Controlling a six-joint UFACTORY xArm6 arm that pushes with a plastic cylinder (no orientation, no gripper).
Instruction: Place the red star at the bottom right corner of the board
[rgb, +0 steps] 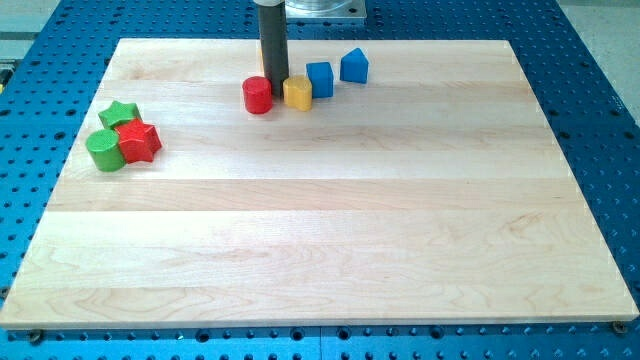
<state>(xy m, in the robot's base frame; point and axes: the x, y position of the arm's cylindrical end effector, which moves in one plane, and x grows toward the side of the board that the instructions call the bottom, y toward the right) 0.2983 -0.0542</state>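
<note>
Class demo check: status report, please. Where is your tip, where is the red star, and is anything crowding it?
My tip at view's top, between red cylinder and yellow block. Red star far left, untouched. Green star and green cylinder crowd it.

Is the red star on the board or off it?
On. The red star sits on the board near its left edge, touching the green star and green cylinder.

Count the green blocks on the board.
2. The green star block and the green cylinder block sit at the view's left, both touching the red star block. None appear hidden.
</note>
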